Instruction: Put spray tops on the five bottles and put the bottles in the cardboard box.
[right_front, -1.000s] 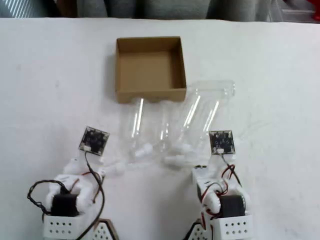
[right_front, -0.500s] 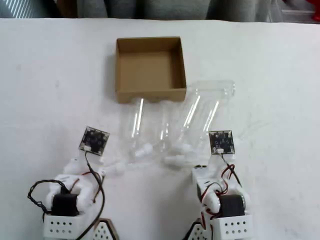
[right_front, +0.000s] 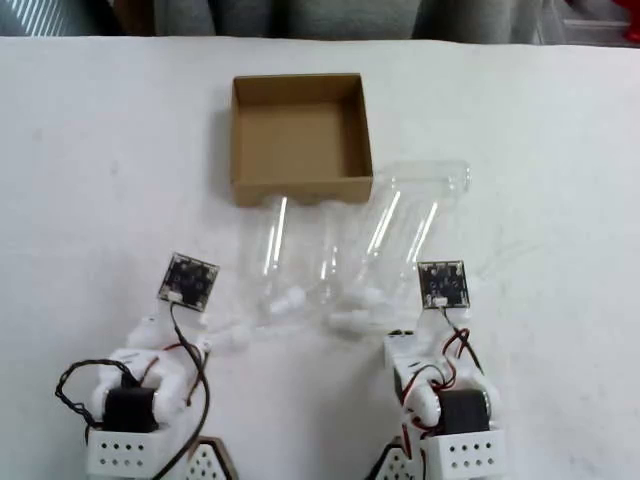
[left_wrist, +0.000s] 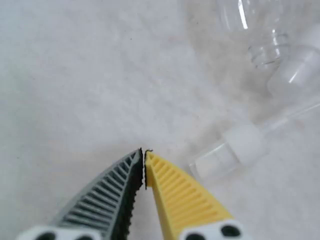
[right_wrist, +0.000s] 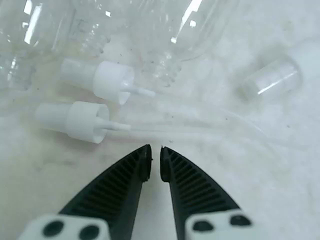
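Table (right_front: 560, 130) holds cardboard box (right_front: 300, 190) (high view); right wrist: 3 spray tops (right_wrist: 80, 120).

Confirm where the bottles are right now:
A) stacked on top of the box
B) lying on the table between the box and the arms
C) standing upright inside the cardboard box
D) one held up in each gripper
B: the clear bottles lie on their sides on the table, just outside the cardboard box, along the wall that faces the arms.

One cardboard box (right_front: 300, 191), two arms (right_front: 130, 398).
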